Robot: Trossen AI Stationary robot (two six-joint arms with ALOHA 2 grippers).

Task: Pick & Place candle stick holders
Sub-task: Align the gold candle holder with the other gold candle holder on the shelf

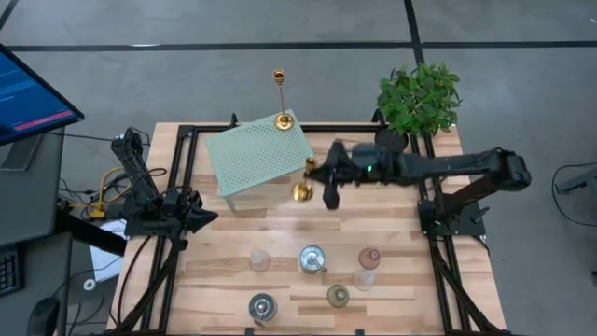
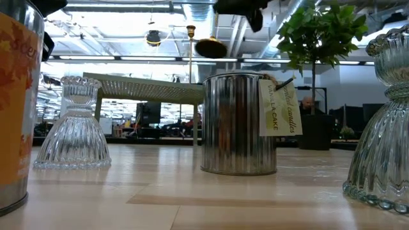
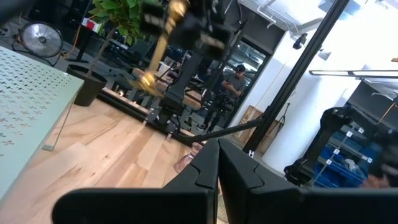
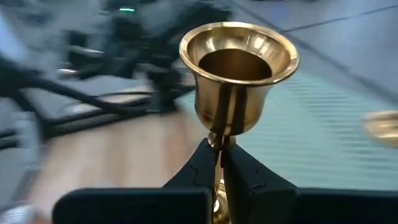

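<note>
Spanning most of the high view, the pale wooden table point(image 1: 280, 224) carries a mint-green perforated metal rack point(image 1: 258, 159) at its far side, with a potted green plant point(image 1: 418, 98) at the far right corner. Only from overhead does the whole layout read: a tall slim gold candlestick point(image 1: 280, 98) stands on the rack's far corner, and six small holders sit near the front edge, among them a silvery metal cup point(image 1: 312, 259), a pink glass holder point(image 1: 369, 258), a greenish glass holder point(image 1: 338, 296) and a clear glass holder point(image 1: 259, 260).

The low view adds what the overhead cannot: a ribbed tin candle cup point(image 2: 238, 124) with a paper tag, a fluted clear glass holder point(image 2: 77, 124) beside it, and the round base of the short gold candlestick point(image 2: 211, 46) hanging in the air above the tabletop.

The right gripper point(image 1: 328, 173) reaches in just beside the rack's right end. Its wrist view shows the fingers pinching the stem of the short gold candlestick point(image 4: 237, 71) just under the flared cup; the background there is blurred, so what lies behind is probably the rack.

The left gripper point(image 1: 198, 217) waits at the table's left edge, fingers pressed together, holding nothing
</note>
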